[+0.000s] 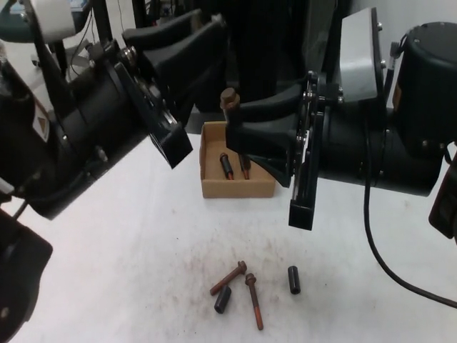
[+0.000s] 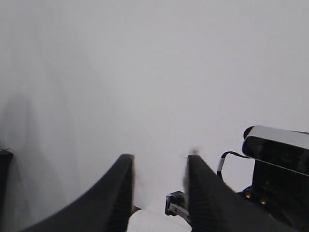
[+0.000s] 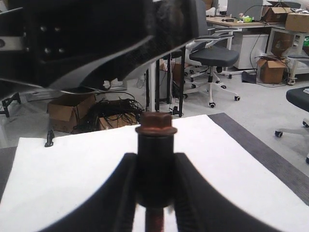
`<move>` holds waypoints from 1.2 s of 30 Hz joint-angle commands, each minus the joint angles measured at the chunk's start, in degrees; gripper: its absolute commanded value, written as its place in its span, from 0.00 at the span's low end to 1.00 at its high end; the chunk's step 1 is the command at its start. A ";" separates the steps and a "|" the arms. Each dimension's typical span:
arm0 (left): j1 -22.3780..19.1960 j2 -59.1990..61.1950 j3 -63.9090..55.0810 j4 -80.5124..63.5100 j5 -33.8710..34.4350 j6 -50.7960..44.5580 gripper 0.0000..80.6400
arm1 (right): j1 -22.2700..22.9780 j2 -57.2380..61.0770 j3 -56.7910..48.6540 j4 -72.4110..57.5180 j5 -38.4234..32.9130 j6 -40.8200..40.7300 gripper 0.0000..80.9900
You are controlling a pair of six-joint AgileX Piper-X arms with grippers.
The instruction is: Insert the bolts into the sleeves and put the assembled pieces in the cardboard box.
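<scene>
The right claw is clamped on an assembled piece, long axis upright and bolt head up. The box lies just at its 6 o'clock. The left claw, fingers apart and empty, sits farther off at 9 o'clock.

A white bench carries faint rusty smudges. Past its far edge, on the grey floor, stand an office chair and a brown box beside tangled cables. A desk stands farther back.
</scene>
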 commanded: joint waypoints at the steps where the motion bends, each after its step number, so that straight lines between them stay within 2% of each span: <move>1: 0.10 -0.58 -0.35 -0.62 -3.17 -0.54 0.42 | 0.14 -0.20 -0.46 -0.56 -0.10 -0.01 0.01; 4: 0.10 -0.58 -0.35 -0.62 -10.33 -0.10 0.42 | 0.14 -0.20 -0.13 1.13 1.84 -0.01 0.01; 7: 0.10 -0.58 -0.35 -0.62 -22.85 1.00 0.37 | 0.14 -0.20 0.03 3.98 5.53 -0.01 0.01; 10: 0.10 -1.02 -0.35 -0.62 -37.44 11.01 0.21 | 0.14 -0.20 0.03 5.14 12.30 2.02 0.01; 13: 0.10 -2.13 -0.35 2.65 -46.35 21.63 0.00 | 0.14 -0.20 -0.23 4.49 24.59 9.33 0.01; 14: 0.10 -2.78 -0.35 4.95 -47.47 23.95 0.00 | 0.14 -0.20 -0.49 4.82 28.09 11.25 0.01; 15: 0.10 -3.53 -0.35 8.57 -47.64 24.21 0.00 | -0.05 0.07 -0.95 5.38 30.32 13.07 0.01; 19: 0.10 -5.91 -0.35 28.19 -45.75 19.19 0.00 | -1.25 4.03 -5.89 12.47 30.87 15.43 0.01; 21: 0.10 -6.19 -0.35 38.26 -41.86 14.09 0.00 | -2.17 7.66 -10.78 18.71 30.87 15.43 0.01; 26: 0.10 -4.38 -0.21 59.47 -26.24 2.68 0.00 | -5.10 21.29 -26.06 34.09 27.75 15.43 0.01; 29: 0.10 -2.53 0.44 63.70 -20.80 2.40 0.00 | -6.22 30.81 -36.10 41.59 27.89 15.43 0.01; 36: 0.10 -1.57 1.32 65.56 -16.62 2.40 0.00 | -8.02 49.83 -58.69 57.59 30.04 15.43 0.01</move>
